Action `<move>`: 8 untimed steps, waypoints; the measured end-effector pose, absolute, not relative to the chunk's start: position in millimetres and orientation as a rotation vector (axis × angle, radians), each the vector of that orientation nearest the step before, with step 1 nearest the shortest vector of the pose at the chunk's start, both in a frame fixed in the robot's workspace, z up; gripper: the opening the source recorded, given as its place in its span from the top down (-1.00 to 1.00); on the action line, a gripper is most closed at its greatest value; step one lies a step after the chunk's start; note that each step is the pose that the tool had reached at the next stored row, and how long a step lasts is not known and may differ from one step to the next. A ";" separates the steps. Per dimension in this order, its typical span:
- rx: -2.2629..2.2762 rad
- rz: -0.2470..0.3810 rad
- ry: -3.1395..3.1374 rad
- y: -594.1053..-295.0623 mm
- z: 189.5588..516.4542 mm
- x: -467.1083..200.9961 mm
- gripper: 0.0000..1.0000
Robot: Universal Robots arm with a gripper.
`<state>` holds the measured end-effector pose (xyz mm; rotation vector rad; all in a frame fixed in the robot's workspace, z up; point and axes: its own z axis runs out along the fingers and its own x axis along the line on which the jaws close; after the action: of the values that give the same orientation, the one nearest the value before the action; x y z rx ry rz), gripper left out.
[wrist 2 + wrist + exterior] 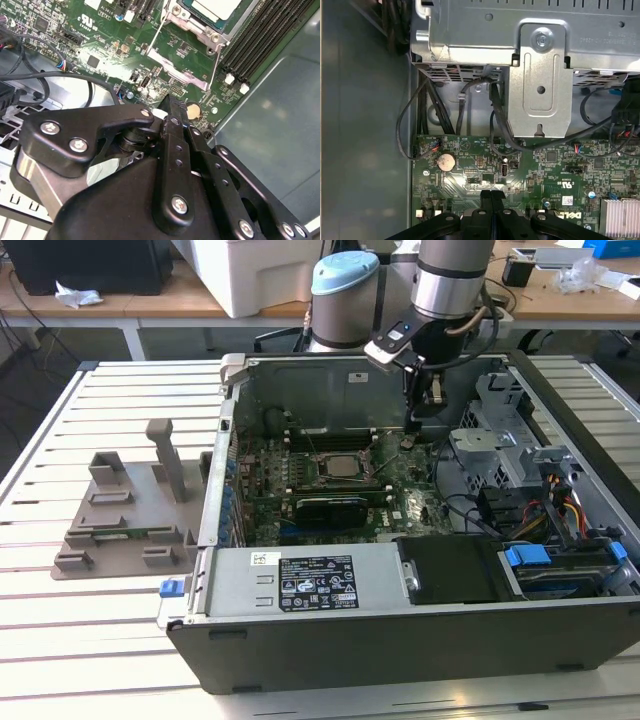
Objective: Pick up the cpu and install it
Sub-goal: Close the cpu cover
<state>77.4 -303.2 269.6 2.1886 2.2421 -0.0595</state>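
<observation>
Cpu (338, 466) is seen seated in the socket of the motherboard (268, 475), inside an open computer case (400, 640) on a slatted surface (100, 640). A grey tray (110, 540) lies on the exterior view's left; its contents cannot be made out. In the second wrist view the cpu is cut off at the edge. The end effector (412, 428), fingers pressed together and empty, hangs near a coin battery (446, 161), apart from the cpu, toward the exterior view's right.

The arm (442, 280) reaches steeply down, its claw (411, 428) pointing downward with both fingers (486, 198) pressed together, empty
</observation>
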 end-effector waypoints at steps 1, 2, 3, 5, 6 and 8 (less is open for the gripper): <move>2.189 -0.059 2.242 -303.2 268.9 77.4 0.79; 2.189 -0.060 2.242 -303.3 268.3 77.4 0.79; 2.189 -0.060 2.242 -303.2 267.7 77.4 0.79; 2.189 -0.060 2.242 -303.2 266.1 77.4 0.79; 2.189 -0.060 2.242 -303.2 265.0 77.4 0.79; 2.189 -0.060 2.242 -303.2 263.0 77.5 0.79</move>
<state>77.5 -303.2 263.0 2.1886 2.2421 -0.0595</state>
